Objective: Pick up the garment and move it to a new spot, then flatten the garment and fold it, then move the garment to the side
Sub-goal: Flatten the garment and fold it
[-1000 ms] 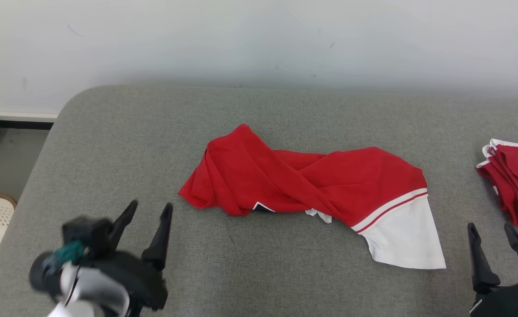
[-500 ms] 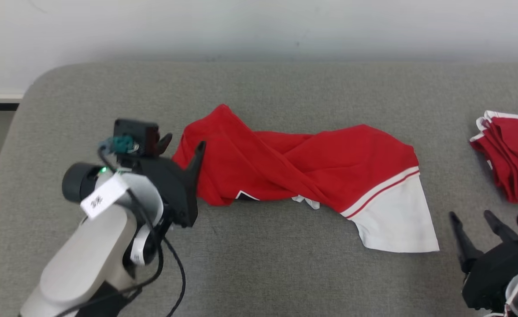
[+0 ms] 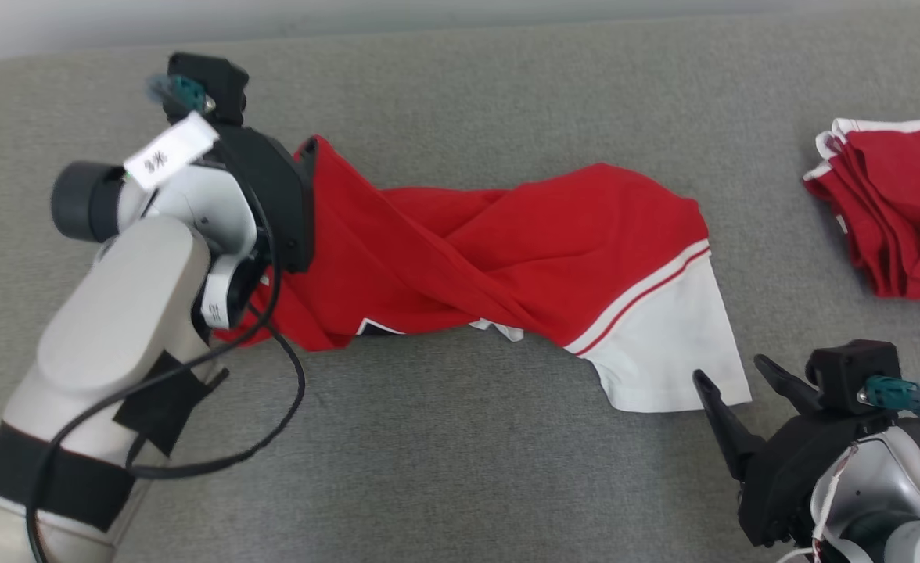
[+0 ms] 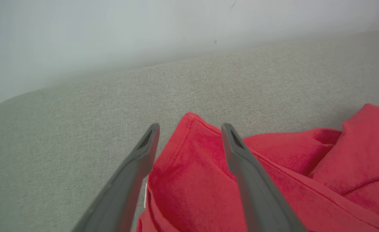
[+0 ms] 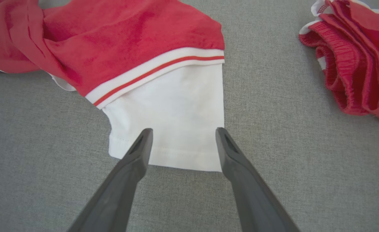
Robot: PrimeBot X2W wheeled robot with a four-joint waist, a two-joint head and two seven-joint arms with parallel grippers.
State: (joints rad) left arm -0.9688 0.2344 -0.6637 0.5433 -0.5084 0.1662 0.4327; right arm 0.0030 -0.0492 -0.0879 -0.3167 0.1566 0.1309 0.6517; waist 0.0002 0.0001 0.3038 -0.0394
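Wide grey padded surface (image 3: 460, 469), and stretched across its middle, left to right, is the garment (image 3: 507, 242): red, twisted along its length like a rope, still bunched and nowhere near flat. Off toward the right side of the surface sits a second red bundle (image 3: 898, 219), well apart from it and not in play.

Here's the change. A second ago both arms were parked near the front edge, clear of the cloth. Now the left arm (image 3: 116, 313) has swung forward to the garment's left end, and the head has dipped with it, so the whole view has slid down; the cloth itself hasn't budged.

The left hand (image 4: 190, 129) is spread wide, fingers straddling the pointed red corner (image 4: 189, 120) that aims at the far edge. Nothing pinched yet.

The right hand (image 3: 730, 369) has crept up too, also spread, its fingers bracketing the hem of the white sleeve (image 3: 655, 352) on the side nearest the front edge. It holds nothing either.

So that's one hand lined up at each end of the twist. It looks like the set-up for the first lift: close on both ends, raise, and carry it to a new spot. The risk, I'd say, is the left fingers closing on a single thin layer and the twist staying in.
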